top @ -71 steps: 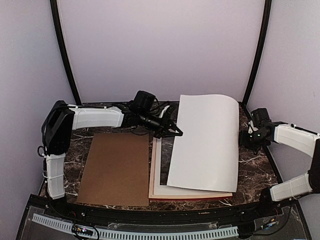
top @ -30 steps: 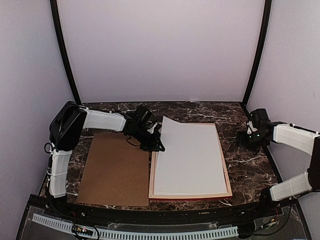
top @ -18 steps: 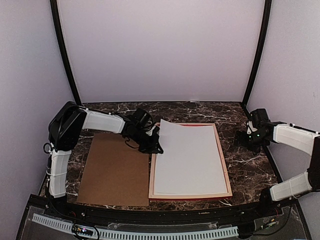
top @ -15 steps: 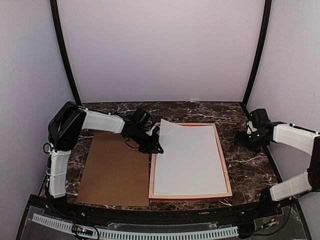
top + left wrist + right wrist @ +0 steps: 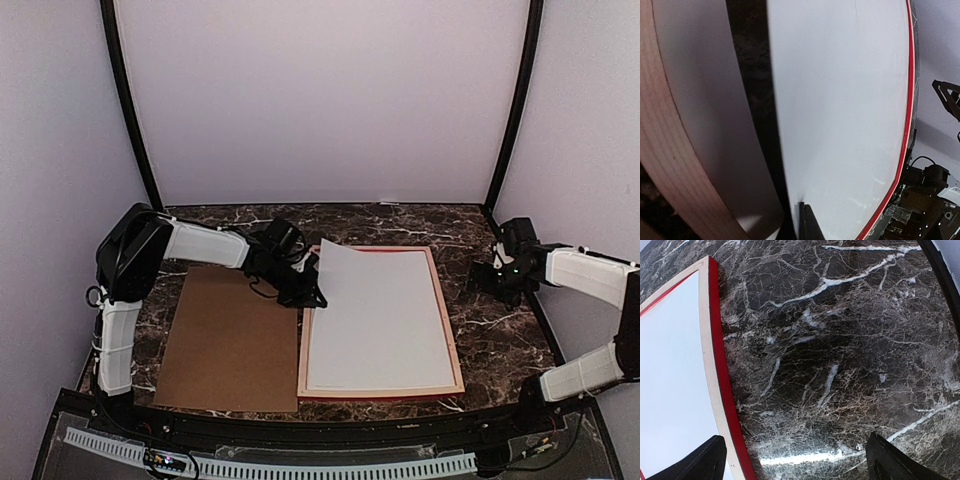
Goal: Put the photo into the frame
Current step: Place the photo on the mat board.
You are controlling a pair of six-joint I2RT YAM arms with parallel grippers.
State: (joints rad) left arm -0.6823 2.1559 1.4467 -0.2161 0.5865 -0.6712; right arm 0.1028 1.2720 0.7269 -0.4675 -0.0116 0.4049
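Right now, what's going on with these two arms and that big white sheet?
The left arm's jaws are pinched shut on the left edge of the photo, which lies white back up inside the frame, that edge slightly raised. The right arm's jaws hang open and empty over the marble table to the right. A brown backing board lies left of the frame.

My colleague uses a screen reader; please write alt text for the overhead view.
A thin rectangular photo lies white side up in a red-edged wooden picture frame on a dark marble table, its left edge lifted by the shut left gripper. The right gripper hangs open beside the frame; a brown cardboard board lies left of it.
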